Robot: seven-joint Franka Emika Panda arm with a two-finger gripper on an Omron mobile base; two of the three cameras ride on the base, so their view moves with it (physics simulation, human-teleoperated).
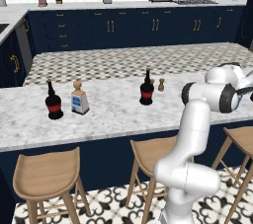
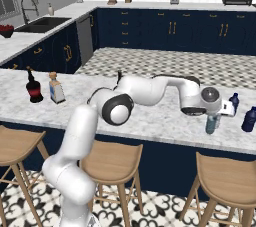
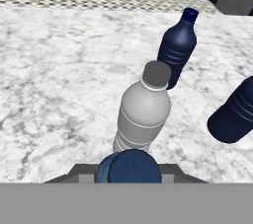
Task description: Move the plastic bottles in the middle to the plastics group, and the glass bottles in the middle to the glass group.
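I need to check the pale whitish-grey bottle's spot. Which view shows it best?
The hand view: the pale whitish-grey bottle stands upright mid-frame, close, beside two dark navy bottles. In the right base view the arm's hand covers that area; the left base view's frame ends short of it.

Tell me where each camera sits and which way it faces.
Left base view: behind the arm, on its left, facing forward and down at the marble counter; arm rises lower right.
Right base view: behind on its right, same counter; arm rises lower left, reaching right to the tool.
Hand view: on the hand, looking along the tool at a whitish-grey bottle and navy bottle.
Both base views share the leftmost black bottle and clear square bottle.
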